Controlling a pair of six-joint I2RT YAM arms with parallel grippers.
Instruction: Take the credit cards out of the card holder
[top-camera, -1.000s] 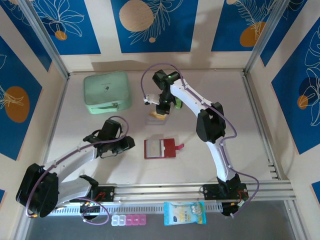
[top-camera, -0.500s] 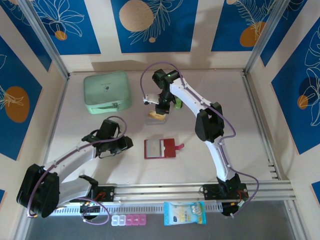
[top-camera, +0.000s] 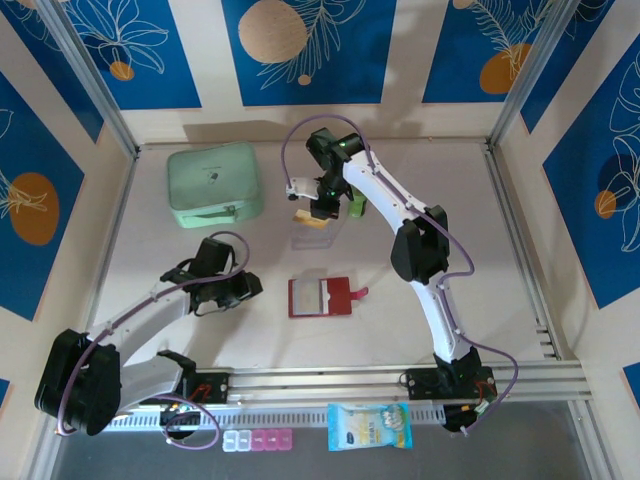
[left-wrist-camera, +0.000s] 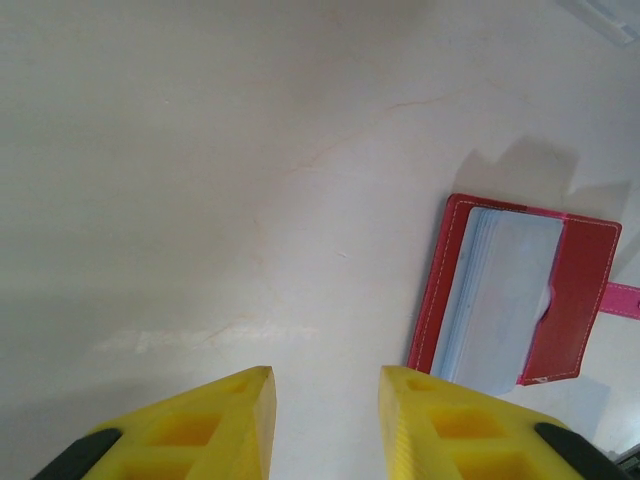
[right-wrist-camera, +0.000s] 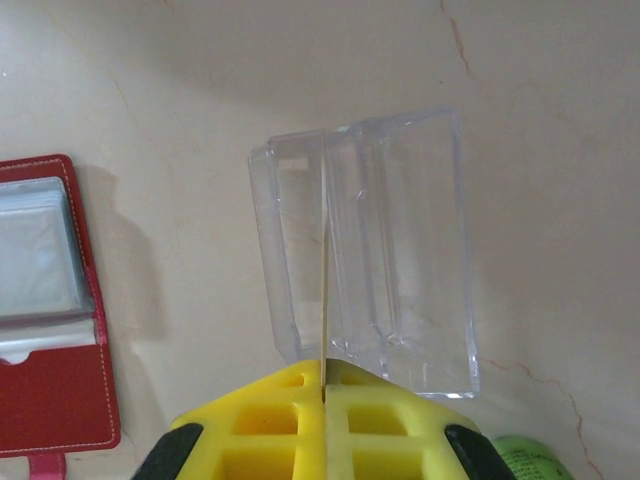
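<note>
Currently: thin tan credit card (top-camera: 318, 224) is pinched edge-on by the right hand (right-wrist-camera: 325, 375) above a clear plastic stand (right-wrist-camera: 400, 250). Dark red folding card holder (top-camera: 318, 297) is laid open mid-desk (top-camera: 470, 260). Left hand (left-wrist-camera: 326, 385) is spread, empty. Risk: card could be snagged on the stand's rim if misaligned.

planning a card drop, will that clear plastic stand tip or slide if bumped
Likely light: the clear stand looks thin-walled and hollow. A bump may slide it on the smooth table. It looks rigid, not floppy.
</note>
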